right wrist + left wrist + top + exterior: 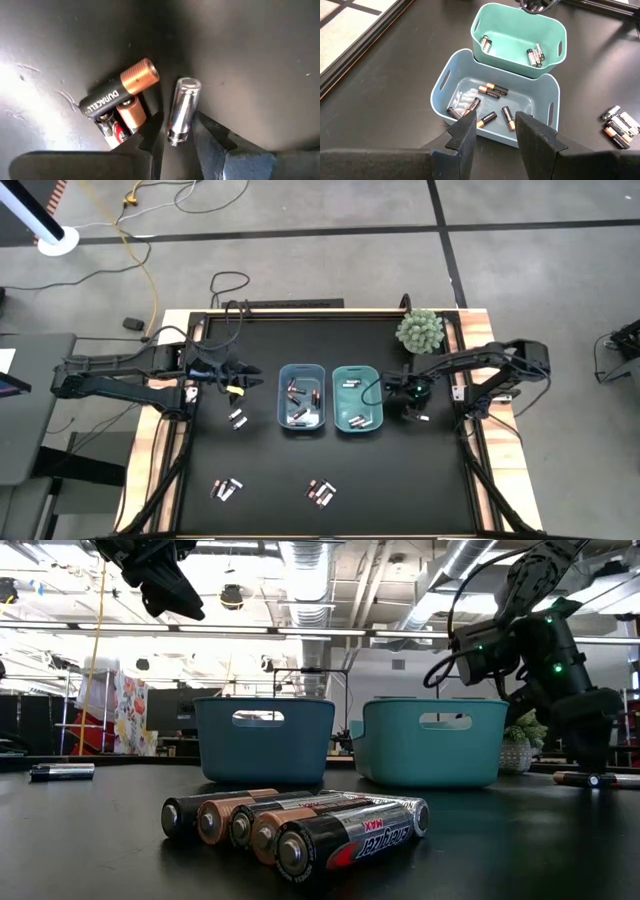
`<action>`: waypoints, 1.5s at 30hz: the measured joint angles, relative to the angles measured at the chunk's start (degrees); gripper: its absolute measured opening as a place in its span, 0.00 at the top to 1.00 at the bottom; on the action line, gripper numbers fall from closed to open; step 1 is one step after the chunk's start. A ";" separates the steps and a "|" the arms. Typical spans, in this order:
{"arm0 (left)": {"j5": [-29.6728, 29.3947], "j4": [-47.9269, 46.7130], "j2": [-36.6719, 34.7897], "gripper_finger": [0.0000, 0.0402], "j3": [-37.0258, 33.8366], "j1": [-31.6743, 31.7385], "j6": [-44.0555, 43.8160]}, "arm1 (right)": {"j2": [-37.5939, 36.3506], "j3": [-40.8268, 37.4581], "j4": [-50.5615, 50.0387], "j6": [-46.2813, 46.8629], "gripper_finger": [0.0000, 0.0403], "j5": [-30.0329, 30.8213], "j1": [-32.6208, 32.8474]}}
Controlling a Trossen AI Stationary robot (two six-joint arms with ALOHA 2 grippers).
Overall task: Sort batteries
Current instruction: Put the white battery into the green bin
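The right gripper is down at the table, just to the right of the teal bin, and its two fingers stand on both sides of a silver battery; it seems they touch it, but I cannot say for sure that the grip is firm. Beside it lie copper-topped batteries, probably left there because they belong in another bin. The left gripper hangs above the table near the blue bin, its fingers apart with nothing between them, probably waiting for its turn. Both bins already hold some batteries, and further groups lie at the near side of the table, so much sorting remains.
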 joint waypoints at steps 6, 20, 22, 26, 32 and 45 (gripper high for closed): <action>0.00 0.00 0.00 0.68 0.00 0.00 0.00 | -0.20 -2.10 4.73 1.18 0.71 -0.02 -2.70; 0.02 -0.01 0.01 0.68 0.00 -0.01 0.00 | -3.53 -0.72 -0.69 4.72 0.97 -0.43 -7.55; 0.02 -0.02 0.00 0.68 0.00 -0.02 0.00 | -6.15 1.21 -4.50 5.70 0.95 1.20 -7.59; 0.02 0.01 0.00 0.68 0.00 -0.02 0.00 | -12.16 5.14 -10.67 7.60 0.95 3.49 -7.42; 0.02 0.04 0.02 0.68 0.00 -0.02 -0.42 | -22.51 12.83 -8.81 10.22 0.95 3.67 -7.44; 0.02 0.03 0.00 0.68 0.00 -0.02 -0.44 | -11.80 31.41 6.53 2.63 0.96 3.63 -0.06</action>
